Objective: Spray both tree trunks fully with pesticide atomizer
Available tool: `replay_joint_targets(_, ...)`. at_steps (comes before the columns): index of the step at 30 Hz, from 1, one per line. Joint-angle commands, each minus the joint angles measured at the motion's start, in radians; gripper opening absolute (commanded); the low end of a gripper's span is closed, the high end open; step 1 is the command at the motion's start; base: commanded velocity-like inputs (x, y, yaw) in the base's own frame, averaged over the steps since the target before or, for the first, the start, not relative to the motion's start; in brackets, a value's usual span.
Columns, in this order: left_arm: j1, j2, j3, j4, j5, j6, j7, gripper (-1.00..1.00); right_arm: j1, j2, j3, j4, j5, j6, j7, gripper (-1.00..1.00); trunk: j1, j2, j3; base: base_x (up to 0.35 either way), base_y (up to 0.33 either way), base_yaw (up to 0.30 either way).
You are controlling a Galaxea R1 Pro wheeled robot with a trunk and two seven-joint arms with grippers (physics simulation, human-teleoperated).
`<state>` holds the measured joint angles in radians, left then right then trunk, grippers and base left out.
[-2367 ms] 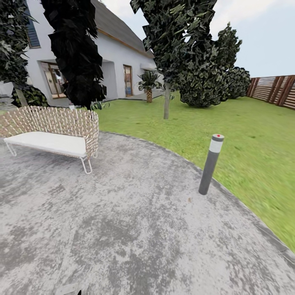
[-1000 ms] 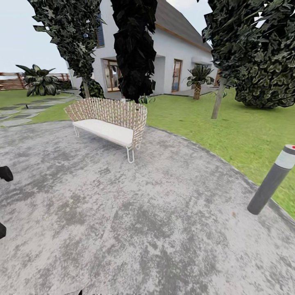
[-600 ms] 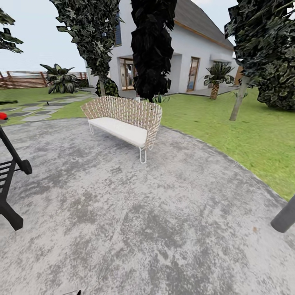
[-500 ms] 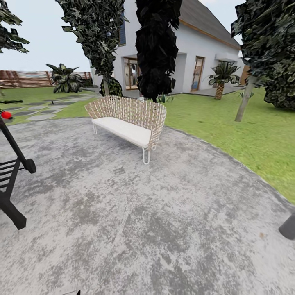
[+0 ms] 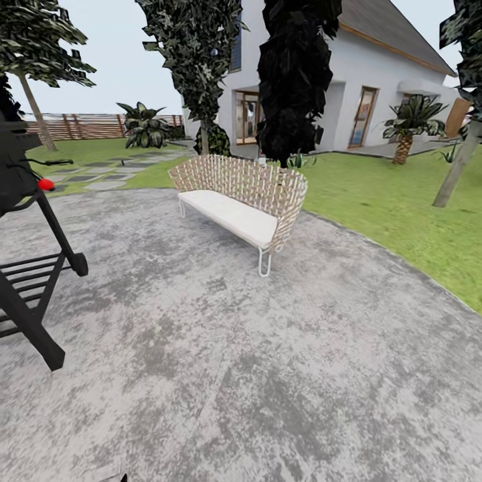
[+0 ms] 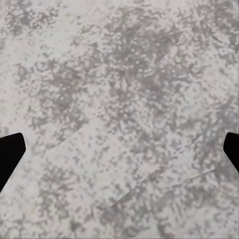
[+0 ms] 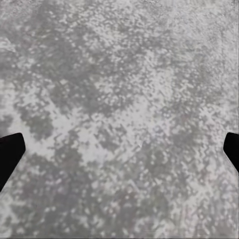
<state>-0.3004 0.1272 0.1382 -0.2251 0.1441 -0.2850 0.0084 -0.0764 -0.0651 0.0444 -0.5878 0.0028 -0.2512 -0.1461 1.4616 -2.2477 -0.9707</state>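
1. At the far left of the head view, a black metal-framed stand with a slatted lower shelf (image 5: pixel 27 281) is recorded on the mottled grey stone paving (image 5: pixel 221 375); a small red knob (image 5: pixel 45 184) sits on its upper part. The stand is a barbecue grill.
2. Behind it, a thin-trunked tree (image 5: pixel 37 100) rises from the green grass lawn (image 5: pixel 402 201), backed by a brown horizontal-slat wooden fence (image 5: pixel 80 124) and grey stepping slabs (image 5: pixel 100 175).
3. Near centre, a woven wicker bench with a white cushion (image 5: pixel 237 201) stands on the paving; no tabletop is present.
4. Behind the bench, two tall dark-leaved columnar trees (image 5: pixel 294 73) partly cover a white house with a grey roof (image 5: pixel 375 87).
5. To the right, a short palm with a scaled brown trunk (image 5: pixel 405 134) is noted, and at the frame edge a pale grey leaning trunk (image 5: pixel 458 167), judged a possible spray target.
6. The pesticide atomizer is not found on the visible paving; its place cannot be stated.
7. Left hand (image 6: pixel 119 149): fingertips spread wide at the frame edges, nothing between them, paving below. Right hand (image 7: pixel 119 149): likewise spread and empty.
8. Step in hand, as judged: a search for the atomizer. It is best done by a slow sweep of the ground, the black stand being given a wide berth, and the hands being kept spread until the bottle is centred below one.
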Motion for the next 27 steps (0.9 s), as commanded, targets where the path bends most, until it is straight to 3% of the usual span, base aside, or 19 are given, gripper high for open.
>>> replay_joint_targets(1,-0.001,0.000,-0.003,0.001,0.009,-0.003,0.001,1.00,0.000,-0.001,0.005,0.000,0.000,-0.002,-0.007,1.00,0.000,0.000,-0.002,0.339,-0.094,0.271)
replay_joint_targets(7,0.000,-0.001,-0.003,0.001,0.009,-0.003,0.001,1.00,0.000,-0.001,0.011,0.003,0.004,-0.002,-0.003,1.00,0.000,0.000,-0.005,0.339,-0.087,0.189)
replay_joint_targets(14,-0.001,-0.001,-0.003,0.001,0.009,-0.003,0.001,1.00,0.000,-0.002,0.103,0.006,0.058,-0.003,-0.008,1.00,0.000,0.000,-0.005,0.339,-0.045,0.018)
replay_joint_targets(27,-0.001,-0.002,-0.002,0.001,0.009,-0.002,0.001,1.00,0.000,-0.004,0.111,0.009,0.064,-0.004,-0.009,1.00,0.000,0.000,-0.005,0.340,-0.002,0.001)
